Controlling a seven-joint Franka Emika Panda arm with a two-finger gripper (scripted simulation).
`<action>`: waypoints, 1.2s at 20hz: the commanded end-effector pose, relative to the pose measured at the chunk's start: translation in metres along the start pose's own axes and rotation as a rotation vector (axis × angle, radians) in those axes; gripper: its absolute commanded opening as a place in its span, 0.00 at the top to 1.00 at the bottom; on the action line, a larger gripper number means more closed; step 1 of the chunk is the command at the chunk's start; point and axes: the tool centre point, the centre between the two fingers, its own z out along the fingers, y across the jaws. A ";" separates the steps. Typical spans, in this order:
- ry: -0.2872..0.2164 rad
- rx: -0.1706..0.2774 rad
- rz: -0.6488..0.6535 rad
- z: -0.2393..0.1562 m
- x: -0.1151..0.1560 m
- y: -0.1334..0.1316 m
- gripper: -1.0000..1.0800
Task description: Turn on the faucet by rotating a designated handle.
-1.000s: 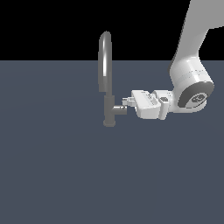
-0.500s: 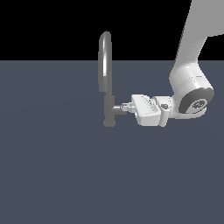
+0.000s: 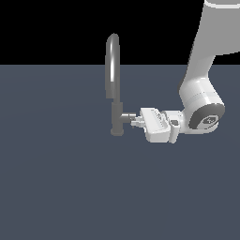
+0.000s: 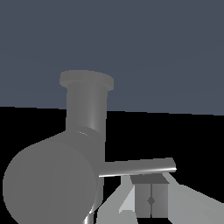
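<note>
Glossy white arm (image 3: pixel 202 75), seemingly grey-capped joint

The tall grey gooseneck faucet (image 3: pixel 113 70) looked like smooth brushed metal, with a soft satin sheen along its arched spout and darker, duller shading on its upright body and round base. The thin grey lever handle (image 4: pixel 138 166) showed the same metallic finish, a bright streak running along its rod, while the stubby cylinder that carried it appeared evenly grey and semi-matt. The white robot gripper (image 3: pixel 136 120) and the arm's rounded white casing (image 3: pixel 201 101) resembled glossy moulded plastic with gentle highlights. The flat slate-blue ground surface (image 3: pixel 61 178) was uniformly matt and untextured.
</note>
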 end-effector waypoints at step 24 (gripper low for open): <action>0.000 0.001 0.027 -0.001 0.058 -0.024 1.00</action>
